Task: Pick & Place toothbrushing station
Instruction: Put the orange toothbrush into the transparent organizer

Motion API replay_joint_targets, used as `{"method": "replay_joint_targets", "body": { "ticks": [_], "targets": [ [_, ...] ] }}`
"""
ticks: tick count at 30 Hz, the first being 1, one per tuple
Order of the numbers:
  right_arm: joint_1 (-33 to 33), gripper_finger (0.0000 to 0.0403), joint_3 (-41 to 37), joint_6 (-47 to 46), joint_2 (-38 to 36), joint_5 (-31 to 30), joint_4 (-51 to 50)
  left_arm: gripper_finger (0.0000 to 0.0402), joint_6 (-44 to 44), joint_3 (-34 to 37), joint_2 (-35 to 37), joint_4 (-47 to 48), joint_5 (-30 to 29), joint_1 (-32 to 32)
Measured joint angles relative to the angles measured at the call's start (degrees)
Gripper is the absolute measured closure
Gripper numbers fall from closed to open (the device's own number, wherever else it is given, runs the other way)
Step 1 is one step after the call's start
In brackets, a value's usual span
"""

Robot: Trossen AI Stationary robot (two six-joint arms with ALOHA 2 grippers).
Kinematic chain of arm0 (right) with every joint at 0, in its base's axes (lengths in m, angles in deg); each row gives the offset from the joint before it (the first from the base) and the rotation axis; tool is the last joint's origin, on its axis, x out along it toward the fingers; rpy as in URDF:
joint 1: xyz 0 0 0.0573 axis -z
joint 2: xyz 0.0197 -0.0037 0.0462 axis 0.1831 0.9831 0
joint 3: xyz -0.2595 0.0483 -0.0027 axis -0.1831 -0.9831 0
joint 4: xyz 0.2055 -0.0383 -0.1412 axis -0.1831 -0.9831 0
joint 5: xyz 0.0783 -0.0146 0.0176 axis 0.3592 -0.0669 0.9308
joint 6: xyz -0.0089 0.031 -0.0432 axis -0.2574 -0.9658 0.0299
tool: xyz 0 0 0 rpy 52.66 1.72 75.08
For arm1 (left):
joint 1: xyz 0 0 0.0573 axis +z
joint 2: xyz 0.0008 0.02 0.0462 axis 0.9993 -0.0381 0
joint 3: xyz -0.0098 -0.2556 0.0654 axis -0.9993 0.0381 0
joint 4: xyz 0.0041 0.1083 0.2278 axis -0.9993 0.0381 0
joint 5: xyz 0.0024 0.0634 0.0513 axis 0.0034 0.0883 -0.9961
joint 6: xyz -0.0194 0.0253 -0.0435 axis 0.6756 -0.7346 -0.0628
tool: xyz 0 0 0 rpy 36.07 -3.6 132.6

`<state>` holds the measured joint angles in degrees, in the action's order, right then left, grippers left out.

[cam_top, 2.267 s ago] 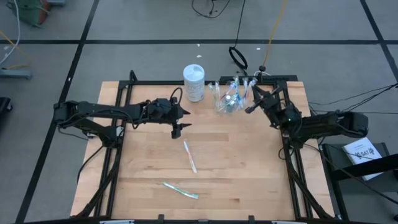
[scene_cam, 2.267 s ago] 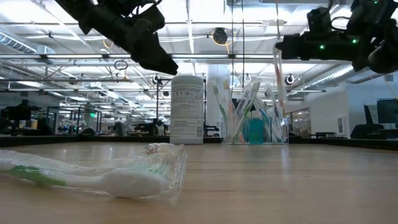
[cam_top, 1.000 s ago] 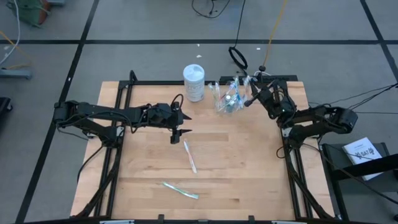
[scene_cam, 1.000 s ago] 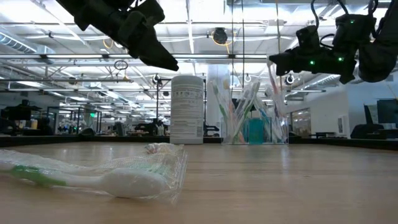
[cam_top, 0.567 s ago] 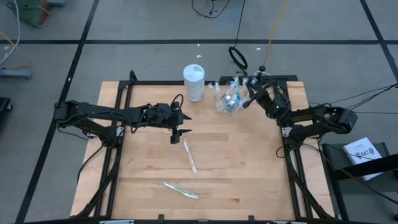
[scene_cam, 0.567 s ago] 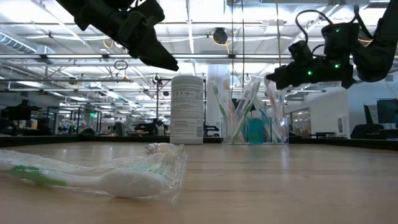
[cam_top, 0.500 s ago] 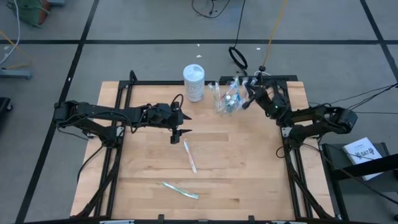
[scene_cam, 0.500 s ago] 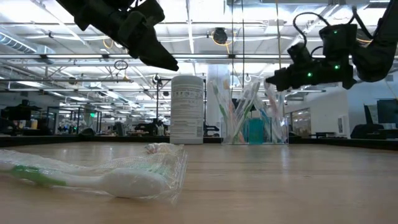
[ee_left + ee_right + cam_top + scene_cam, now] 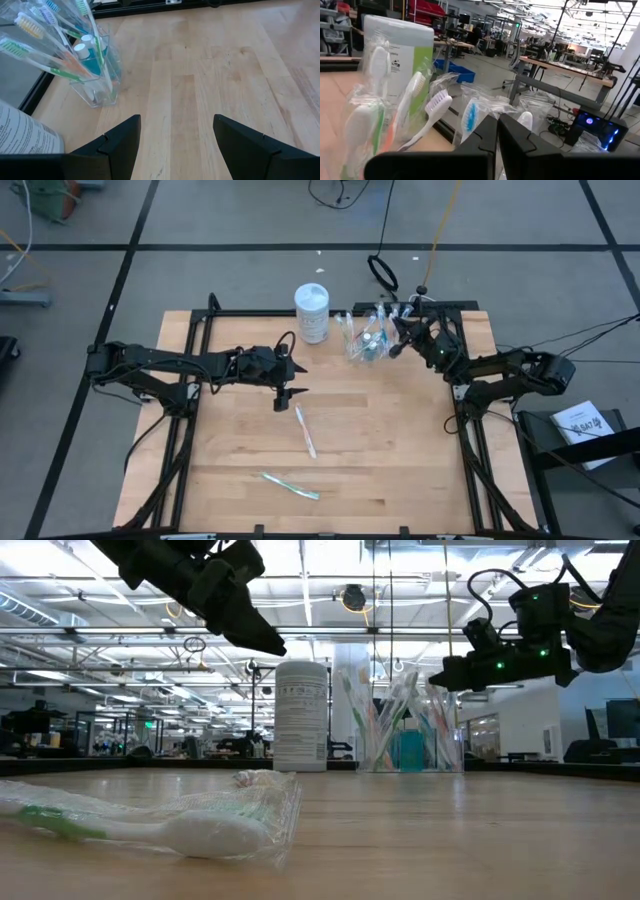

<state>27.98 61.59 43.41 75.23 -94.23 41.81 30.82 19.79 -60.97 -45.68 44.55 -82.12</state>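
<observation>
Since a couple of seconds ago the right tool (image 9: 396, 327) has moved down from above the clear cup (image 9: 365, 338) at the far edge of the surface (image 9: 400, 440) until it is right against the bunch of wrapped toothbrushes (image 9: 415, 107) standing in it; its fingers are pressed together, and whether a wrapper is caught between them cannot be told. The left tool (image 9: 283, 393) has shifted slightly and hangs spread open above the near end of a wrapped toothbrush (image 9: 305, 430) lying mid-surface. A second wrapped brush (image 9: 290, 485) near the front edge and the white canister (image 9: 311, 313) beside the cup have not moved.
</observation>
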Motion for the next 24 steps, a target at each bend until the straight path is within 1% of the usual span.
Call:
{"method": "replay_joint_targets", "body": {
  "ticks": [3, 6, 16, 20, 24],
  "targets": [
    [0.0, 0.0392, 0.0, -1.7, 0.0, 0.0, 0.1, 0.0147, 0.1, 0.0, 0.0, 0.3, 0.0, 0.0],
    [0.0, 0.0376, -0.1, -3.4, 0.0, 0.0, -0.2, 0.0146, 0.1, 0.0, 0.0, 0.3, 0.0, 0.0],
    [0.0, 0.0292, -0.1, -3.9, 0.0, 0.0, -1.1, 0.0146, 0.1, 0.0, 0.0, 1.6, 0.0, 0.0],
    [0.0, 0.0268, -0.2, -1.2, -1.7, 0.0, -1.1, 0.0146, 0.1, 0.0, 0.0, 1.6, 0.0, 0.0],
    [-1.1, 0.0257, -0.2, 2.5, -5.1, 0.0, -1.2, 0.0147, -0.5, 0.0, 0.0, 1.6, 0.0, 0.0]
  ]
}}
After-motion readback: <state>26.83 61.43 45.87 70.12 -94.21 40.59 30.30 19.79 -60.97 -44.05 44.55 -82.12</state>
